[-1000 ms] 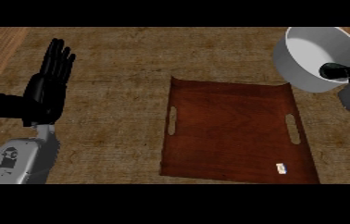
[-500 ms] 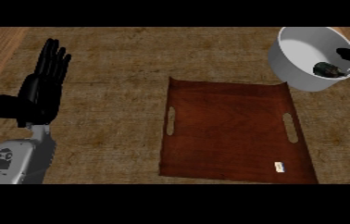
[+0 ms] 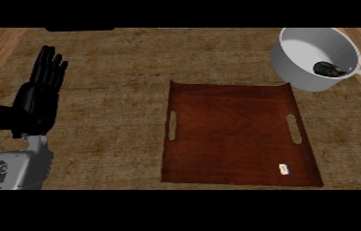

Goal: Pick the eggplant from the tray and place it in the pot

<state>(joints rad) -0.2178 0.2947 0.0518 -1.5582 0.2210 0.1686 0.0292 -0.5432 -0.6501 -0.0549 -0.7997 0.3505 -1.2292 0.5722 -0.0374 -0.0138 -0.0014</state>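
- dark eggplant (image 3: 328,69) sits in the round white pot (image 3: 296,75) at 2 o'clock, off the brown wooden tray (image 3: 233,130)
- black left hand (image 3: 38,101) rests open at 9 o'clock; right hand's out of shot
- placing looks done imo, nothing left to grab

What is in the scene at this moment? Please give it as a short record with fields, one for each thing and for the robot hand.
eggplant: dark, lying inside the pot
pot: white, at the counter's far right, beyond the tray's far right corner
tray: brown, two slot handles; holds only a small white tag near its right front corner
left robot hand: open, fingers up, resting at the left edge, holds nothing
right robot hand: not in view
counter: brown, mottled top
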